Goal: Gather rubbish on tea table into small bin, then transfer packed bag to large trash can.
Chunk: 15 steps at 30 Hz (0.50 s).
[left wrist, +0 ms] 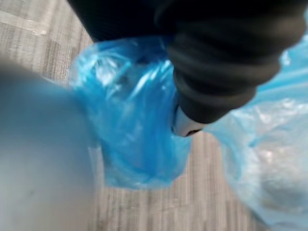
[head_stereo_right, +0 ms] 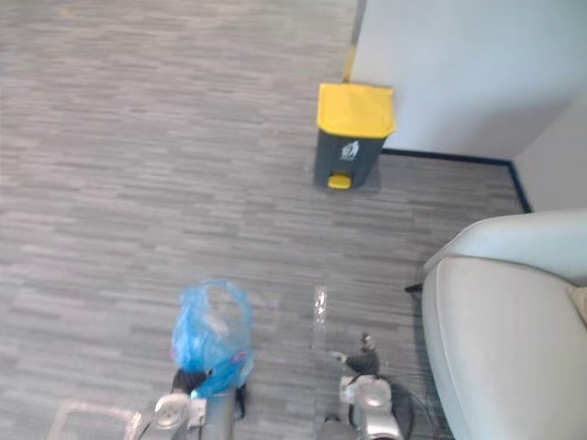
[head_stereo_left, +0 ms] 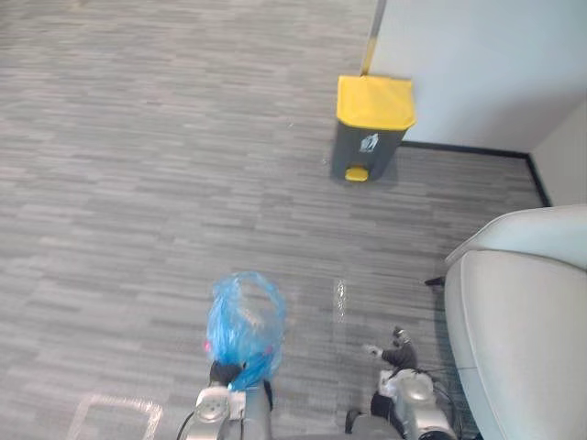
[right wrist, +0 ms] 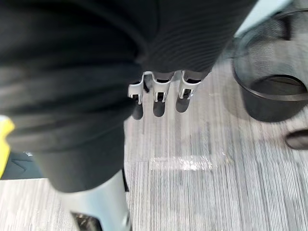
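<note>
Here left hand fingers clench blue bag; right hand slack, empty.

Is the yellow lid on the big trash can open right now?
No, the yellow lid lies flat and shut on top of the grey trash can.

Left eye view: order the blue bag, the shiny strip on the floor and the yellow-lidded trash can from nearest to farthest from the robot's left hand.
1. blue bag: right against the left hand, just ahead of it.
2. shiny strip: on the floor, ahead and to the right.
3. yellow-lidded trash can: far ahead, by the wall.
</note>
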Tool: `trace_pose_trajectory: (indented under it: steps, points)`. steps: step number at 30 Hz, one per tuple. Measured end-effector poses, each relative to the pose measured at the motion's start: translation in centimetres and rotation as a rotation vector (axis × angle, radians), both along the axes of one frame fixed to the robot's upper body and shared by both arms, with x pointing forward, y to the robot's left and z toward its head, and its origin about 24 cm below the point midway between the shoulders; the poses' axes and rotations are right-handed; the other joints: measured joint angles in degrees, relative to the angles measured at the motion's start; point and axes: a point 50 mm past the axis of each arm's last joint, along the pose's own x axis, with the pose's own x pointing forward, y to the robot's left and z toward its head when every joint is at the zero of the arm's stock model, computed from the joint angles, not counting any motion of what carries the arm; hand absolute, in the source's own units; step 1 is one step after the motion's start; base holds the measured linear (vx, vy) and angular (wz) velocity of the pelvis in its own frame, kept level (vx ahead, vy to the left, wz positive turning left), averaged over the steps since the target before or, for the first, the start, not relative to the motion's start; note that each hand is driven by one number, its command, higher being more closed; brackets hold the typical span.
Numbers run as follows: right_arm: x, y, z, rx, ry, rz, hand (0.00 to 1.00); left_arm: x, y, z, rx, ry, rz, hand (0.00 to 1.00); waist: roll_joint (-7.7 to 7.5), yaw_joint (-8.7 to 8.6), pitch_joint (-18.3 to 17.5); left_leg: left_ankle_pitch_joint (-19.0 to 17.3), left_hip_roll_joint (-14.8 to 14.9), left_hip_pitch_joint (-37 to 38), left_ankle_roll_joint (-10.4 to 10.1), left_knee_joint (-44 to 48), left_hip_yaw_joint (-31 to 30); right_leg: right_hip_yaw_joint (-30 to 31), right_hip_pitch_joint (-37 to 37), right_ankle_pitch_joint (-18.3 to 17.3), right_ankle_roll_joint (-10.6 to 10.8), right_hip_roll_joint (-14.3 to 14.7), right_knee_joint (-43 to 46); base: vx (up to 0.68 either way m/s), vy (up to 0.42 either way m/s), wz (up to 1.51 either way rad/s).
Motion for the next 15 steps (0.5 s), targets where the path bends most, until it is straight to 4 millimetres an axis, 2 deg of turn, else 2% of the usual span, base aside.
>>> trace_pose_trajectory:
  steps: [1,2,3,5,6,7,8,9,10,11,12,13,14,15]
  points:
    - [0.0,0.2,0.1,-0.001,-0.005,0.015,0.0,-1.0,0.1,-0.4,0.003,0.029,-0.002,1.0,-0.3,0.07,-0.2,-2.07,-0.4,4.12,0.93,-1.63,4.15,2.5,-4.74,1.01,1.87,-1.3,11.21,0.26,0.237,-1.27]
    - [0.0,0.3,0.1,-0.001,-0.004,0.02,0.0,-1.3,0.1,-0.5,0.007,0.037,-0.009,1.0,-0.37,0.03,-0.25,-2.23,-0.63,5.25,1.01,-2.46,4.92,2.74,-6.49,1.9,3.07,-1.63,14.73,0.3,0.227,-0.85]
    - [-0.7,0.3,-0.3,-0.013,0.02,0.038,0.0,-1.6,0.1,-0.6,0.017,0.051,-0.035,1.0,-0.45,-1.34,-0.29,-2.85,-1.28,8.3,1.27,-4.54,5.41,2.44,-10.87,4.66,4.69,-2.13,23.68,0.21,0.107,-0.2]
    - [-1.6,0.4,-0.7,-0.016,0.051,0.044,0.0,-1.7,0.2,-0.7,0.022,0.06,-0.039,1.0,-0.47,-1.93,-0.18,-3.81,-1.3,10.83,1.08,-5.92,5.54,1.46,-13.91,4.0,3.22,-1.54,29.49,0.27,0.07,-0.11]
    - [-2.2,0.4,-1.0,-0.011,0.072,0.041,0.0,-1.8,0.4,-0.8,0.026,0.069,-0.033,1.0,-0.46,-2.01,-0.15,-4.58,-1.3,13.31,0.95,-7.26,5.9,-1.39,-16.89,1.79,1.03,-1.26,32.25,0.34,-0.017,-0.14]
    - [-2.2,0.4,-1.0,-0.014,0.074,0.046,0.0,-1.8,0.6,-0.8,0.027,0.073,-0.029,1.0,-0.64,-2.37,-0.25,-5.02,-1.18,15.56,1.35,-8.51,6.17,-4.65,-19.26,-0.55,-0.29,-0.75,31.12,0.35,-0.045,-0.1]
    - [-2.1,0.3,-1.0,-0.016,0.073,0.048,0.0,-1.7,0.6,-0.8,0.027,0.073,-0.028,1.0,-0.65,-2.48,-0.24,-5.22,-1.06,16.29,1.22,-8.93,6.28,-5.82,-19.98,-0.98,-0.84,-0.56,29.9,0.49,-0.127,0.01]
    - [-1.9,0.1,-1.1,-0.024,0.078,0.054,0.0,-1.4,0.7,-0.8,0.027,0.074,-0.024,1.0,-0.6,-2.85,-0.16,-5.51,-0.7,18.28,0.92,-10.42,6.53,-9.79,-22.06,-1.06,-2.06,0.18,24.63,0.54,-0.168,0.12]
    - [-1.7,0.0,-1.3,-0.03,0.093,0.068,0.0,-1.4,0.9,-0.9,0.034,0.079,-0.025,1.0,-0.51,-3.3,-0.06,-5.87,-0.12,20.36,-0.56,-11.95,6.55,-12.63,-23.09,1.91,-3.82,2.11,14.83,0.46,-0.15,0.12]
    - [-1.6,0.0,-1.3,-0.033,0.097,0.074,0.0,-1.4,1.1,-0.9,0.038,0.082,-0.025,1.0,-0.75,-3.32,-0.18,-6.04,-0.28,21.11,-1.11,-12.42,6.47,-13.36,-23.05,4.0,-3.97,2.65,10.52,0.57,-0.145,0.17]
    - [-1.8,-0.6,-1.6,-0.057,0.123,0.096,0.0,-1.7,1.0,-1.3,0.034,0.113,-0.02,1.0,0.28,-3.95,0.26,-6.71,0.51,23.89,-2.53,-13.97,4.51,-14.71,-20.65,10.51,-8.21,5.05,5.21,0.58,-0.116,-0.07]
    - [-1.4,-1.0,-1.5,-0.072,0.123,0.108,0.0,-1.6,0.9,-1.3,0.027,0.113,-0.023,1.0,1.46,-3.31,0.36,-5.6,1.4,23.88,-2.21,-14.45,2.98,-15.19,-19.95,10.48,-9.01,6.1,4.5,0.68,-0.145,-0.11]
    - [-0.8,-1.3,-1.2,-0.081,0.105,0.109,0.0,-1.4,0.8,-1.2,0.023,0.106,-0.02,1.0,1.78,-3.2,0.7,-4.12,1.37,23.73,-2.24,-14.41,1.53,-15.08,-19.91,9.23,-9.53,6.22,5.17,0.5,-0.121,-0.17]
    - [-0.5,-1.8,-1.0,-0.09,0.096,0.095,0.0,-1.0,0.5,-1.2,0.017,0.1,-0.024,1.0,2.03,-3.74,0.9,-1.45,1.13,25.0,-2.52,-14.52,-0.57,-15.22,-19.54,6.43,-9.7,5.67,7.94,0.39,-0.101,0.05]
